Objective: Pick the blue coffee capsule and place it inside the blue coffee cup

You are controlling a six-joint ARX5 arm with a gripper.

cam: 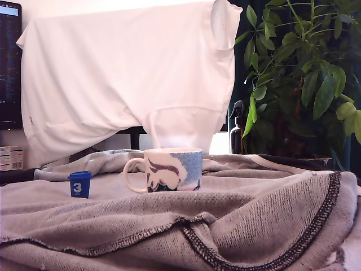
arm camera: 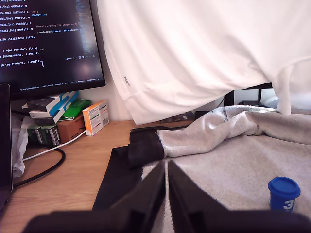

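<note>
Wrist view puts the gripper [arm camera: 166, 194] nearest of all, its two dark fingers pressed together to a thin seam and holding nothing. Just beyond it, off to that picture's edge, the blue coffee capsule [arm camera: 284, 192] stands upright on the grey sweatshirt [arm camera: 233, 165], untouched, its white "3" showing.

From the exterior view, the capsule [cam: 80, 184] sits towards the left, and the blue coffee cup [cam: 169, 169] stands to its right, apart from it, handle turned towards the capsule. The arm itself does not show in that view.

What worries me from here: the fingers would have to part before any grasp, and the capsule is small and light, perched on soft, rumpled cloth. A finger catching a fold, or nudging the pod off-centre, could tip it or roll it away. The cup rests on the same yielding fabric, so a careless drop on the rim might rock it.

The sweatshirt is spread over a wooden desk [arm camera: 82, 170], heaped in ridges near the front. Farther back hang a white shirt [cam: 130, 68] and a leafy plant [cam: 304, 73], with what looks like a spray bottle [cam: 237, 132] below it. A monitor [arm camera: 48, 43] glows with text above stacked boxes [arm camera: 63, 116] and a cable [arm camera: 46, 165].
</note>
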